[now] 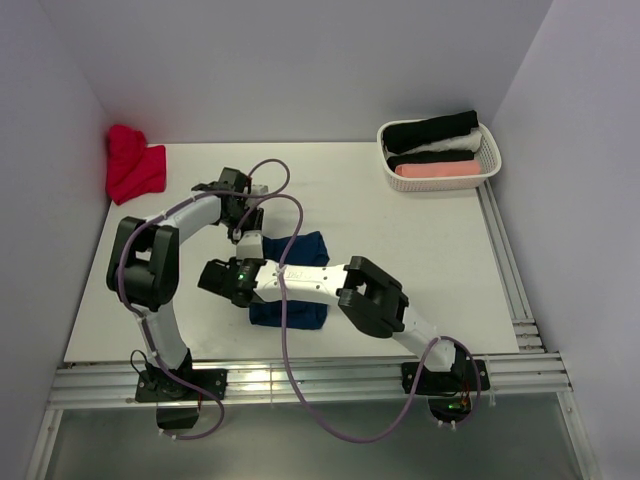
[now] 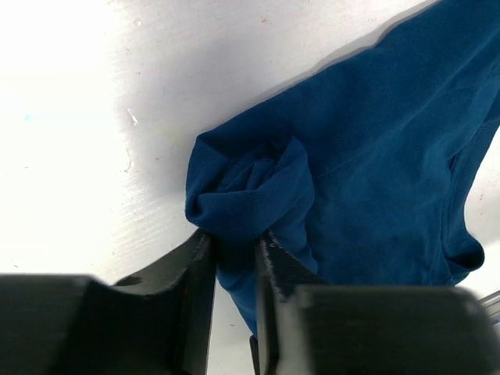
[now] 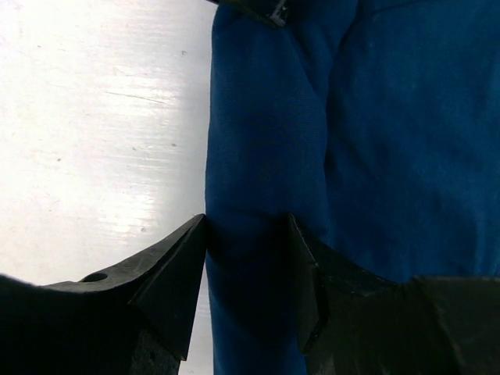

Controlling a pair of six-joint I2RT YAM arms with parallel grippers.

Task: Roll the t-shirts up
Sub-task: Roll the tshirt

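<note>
**A:** Although the left gripper (image 2: 234, 244) had its jaws drawn close, was anything between them?

**B:** Yes, cloth. It had the tight spiral end of the navy t-shirt (image 2: 375, 156) pinched in a narrow gap. The right gripper (image 3: 246, 226) stood wider, its jaws still closing on the rolled edge farther along the same tube.

**A:** So only the left had hold of the roll. Where did the shirt lie?

**B:** On the table (image 1: 420, 240), just in front of the arms. Only the edge on the left arm's side was rolled, and the rest lay flat toward the right.

**A:** What could have gone wrong from there?

**B:** As I judged it, the left pinch took little fabric at the very end. A pull could have slipped it free and let the spiral spring open. Had the two grippers turned or travelled unevenly, the tube would likely have twisted or gone cone-shaped. The flat part also showed a fold near one corner, which could have rolled in as a lump.

**A:** Was anything else close by?

**B:** No. A red t-shirt (image 1: 132, 165) sat heaped at the far left corner, well apart. The basket (image 1: 487, 165) at the far right held black, white and pink rolls.
</note>
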